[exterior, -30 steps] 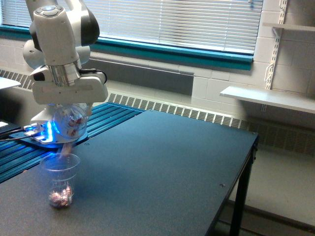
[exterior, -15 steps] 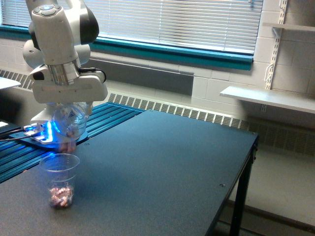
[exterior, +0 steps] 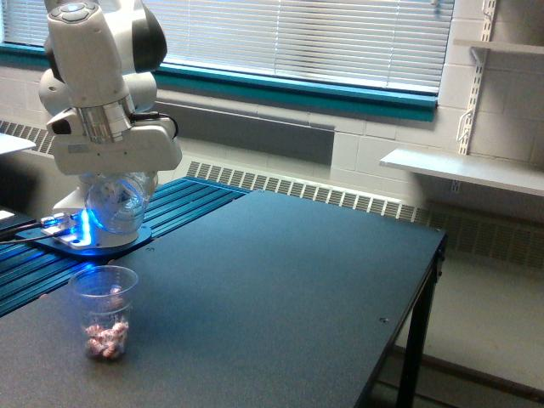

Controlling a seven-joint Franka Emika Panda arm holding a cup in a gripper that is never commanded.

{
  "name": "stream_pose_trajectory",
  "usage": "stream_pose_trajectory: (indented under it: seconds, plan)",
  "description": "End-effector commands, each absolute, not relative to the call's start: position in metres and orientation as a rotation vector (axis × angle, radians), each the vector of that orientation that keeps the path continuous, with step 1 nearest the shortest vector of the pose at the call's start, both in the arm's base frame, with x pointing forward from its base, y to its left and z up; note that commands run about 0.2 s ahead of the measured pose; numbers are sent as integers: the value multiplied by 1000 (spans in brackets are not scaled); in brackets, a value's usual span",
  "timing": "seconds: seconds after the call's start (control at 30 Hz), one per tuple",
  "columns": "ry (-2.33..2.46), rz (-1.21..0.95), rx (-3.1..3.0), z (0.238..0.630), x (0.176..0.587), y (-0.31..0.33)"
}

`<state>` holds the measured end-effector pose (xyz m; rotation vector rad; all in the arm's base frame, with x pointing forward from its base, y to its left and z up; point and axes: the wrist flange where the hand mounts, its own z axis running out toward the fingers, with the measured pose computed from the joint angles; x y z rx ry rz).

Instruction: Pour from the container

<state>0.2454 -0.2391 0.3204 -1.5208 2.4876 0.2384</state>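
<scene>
— What did the arm have in its end effector (exterior: 116, 189)?

— The container (exterior: 117, 204), a small clear rounded one, clamped between the fingers and lit blue from behind. It hung in the air at the exterior view's left, tipped over, above and a little behind the tall clear cup (exterior: 104, 311). I could not make out any pieces inside it.

— And the cup?

— It stood upright on the dark tabletop (exterior: 280, 289), near the front edge, apart from the container overhead. Reddish-brown and white pieces (exterior: 106, 336) lay heaped in its bottom, and one more showed higher up inside, near the rim.

— What was glowing back there?

— A round base plate (exterior: 102, 240) under the white arm (exterior: 95, 59), with a blue light (exterior: 86, 223) shining at its foot. It sat on a ribbed teal surface (exterior: 183, 200) just beside the tabletop's far left corner.

— Anything else in the room?

— Closed blinds (exterior: 314, 34) over a teal sill along the wall, a radiator grille (exterior: 323, 197) beneath them, and white shelves (exterior: 463, 170) on brackets at the exterior view's right.
</scene>
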Motion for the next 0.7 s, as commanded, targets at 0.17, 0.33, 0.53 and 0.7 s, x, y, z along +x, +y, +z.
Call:
stream_pose_trajectory:
  seconds: [0.17,0.33,0.53,0.7]
  plan:
    - [2485,236,-1515,324,251,-235]
    - [2487,223,-1546,324,253,-233]
    - [2496,235,-1588,323,254,-229]
    - [2490,236,-1610,323,255,-227]
